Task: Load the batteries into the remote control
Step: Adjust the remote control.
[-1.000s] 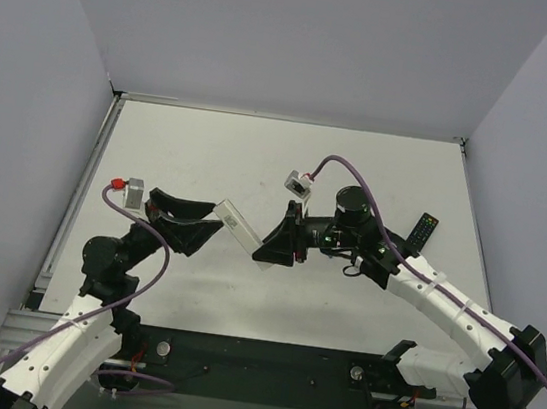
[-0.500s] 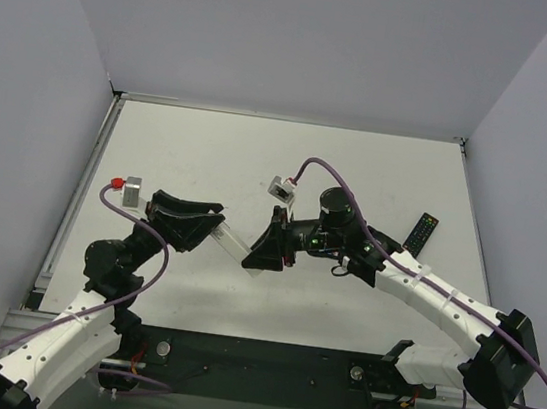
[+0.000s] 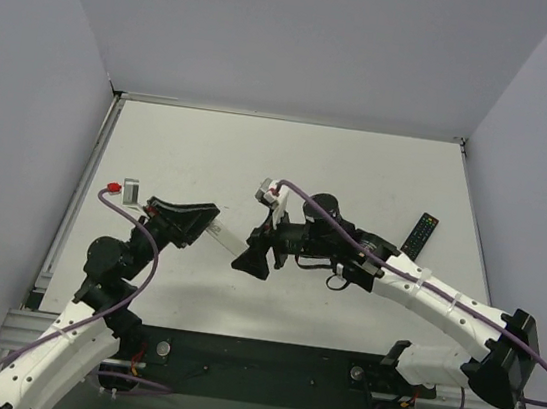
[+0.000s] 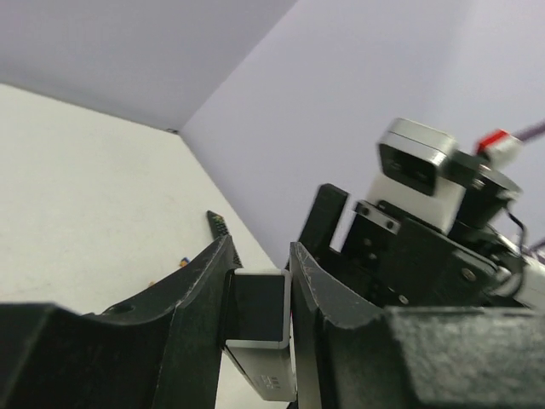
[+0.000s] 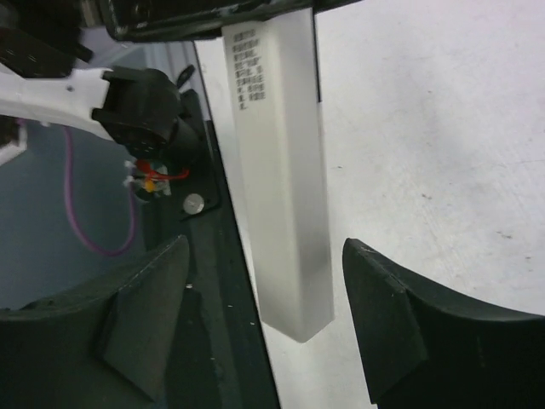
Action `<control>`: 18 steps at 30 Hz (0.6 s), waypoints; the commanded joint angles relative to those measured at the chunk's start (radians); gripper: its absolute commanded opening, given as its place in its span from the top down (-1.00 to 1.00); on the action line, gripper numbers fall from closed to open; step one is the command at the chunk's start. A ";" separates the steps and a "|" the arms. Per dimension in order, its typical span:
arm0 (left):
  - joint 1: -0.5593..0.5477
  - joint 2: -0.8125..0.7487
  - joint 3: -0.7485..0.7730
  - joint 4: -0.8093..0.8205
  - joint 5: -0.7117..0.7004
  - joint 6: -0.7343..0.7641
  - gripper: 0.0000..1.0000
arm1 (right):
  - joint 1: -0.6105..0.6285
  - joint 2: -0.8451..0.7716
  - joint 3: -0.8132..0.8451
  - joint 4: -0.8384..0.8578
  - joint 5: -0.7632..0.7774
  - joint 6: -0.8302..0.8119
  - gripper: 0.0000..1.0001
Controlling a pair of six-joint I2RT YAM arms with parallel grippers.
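This looks like a robotics laboratory, a small test cell. A white bench (image 3: 359, 165) is closed in on three sides by plain pale walls (image 3: 306, 37). A left arm (image 3: 62, 353) and a right arm (image 3: 442, 302) stand on a black base plate (image 3: 263, 360), with purple cables (image 5: 71, 217).

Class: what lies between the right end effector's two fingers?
The free end of the white bar, touching neither finger; the right wrist view shows it.
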 commanded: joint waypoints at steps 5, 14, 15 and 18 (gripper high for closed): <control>-0.009 -0.033 0.141 -0.351 -0.187 0.046 1.00 | 0.172 0.012 0.104 -0.104 0.508 -0.289 -0.41; -0.012 -0.026 0.164 -0.403 -0.202 0.043 1.00 | 0.277 0.171 0.224 -0.174 0.680 -0.395 -0.30; -0.012 -0.026 0.166 -0.403 -0.202 0.042 1.00 | 0.280 0.182 0.231 -0.176 0.691 -0.398 -0.29; -0.012 -0.027 0.167 -0.405 -0.198 0.042 1.00 | 0.284 0.217 0.245 -0.177 0.714 -0.398 -0.20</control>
